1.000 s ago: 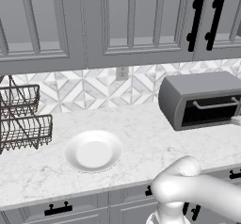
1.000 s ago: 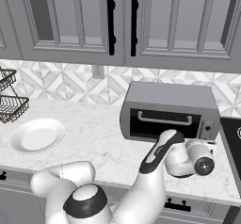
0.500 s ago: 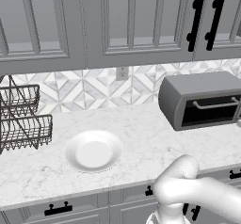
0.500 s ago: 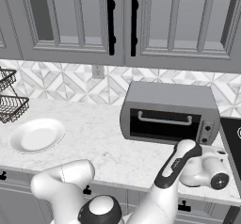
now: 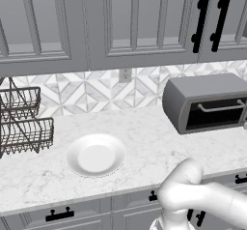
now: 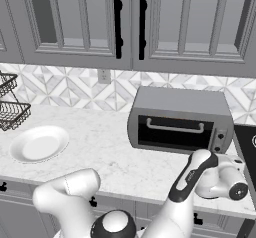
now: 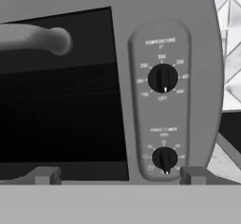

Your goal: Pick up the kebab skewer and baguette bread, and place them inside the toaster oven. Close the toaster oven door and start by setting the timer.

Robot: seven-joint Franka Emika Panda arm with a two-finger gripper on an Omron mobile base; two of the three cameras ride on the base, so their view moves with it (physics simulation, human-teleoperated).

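- Facing the toaster oven point(image 6: 180, 124) on the table point(image 6: 105, 157), door point(image 7: 61, 96) shut.
- Gripper point(image 7: 117, 176): jaws wide, holding nothing, before the control panel.
- Step: setting the timer.
- Next: close on the lower timer knob point(image 7: 164, 159), then turn.

Base views flank toaster oven point(image 6: 180, 119); hand view close.

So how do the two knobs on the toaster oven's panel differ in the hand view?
The upper knob sits under the temperature label and looks larger; the lower knob sits under the timer label and looks smaller. The upper knob's scale ends in OFF at the bottom; the lower knob's markings are too blurred to read. Both are black, round, on the toaster oven panel right of the door, with pointers aimed downward.
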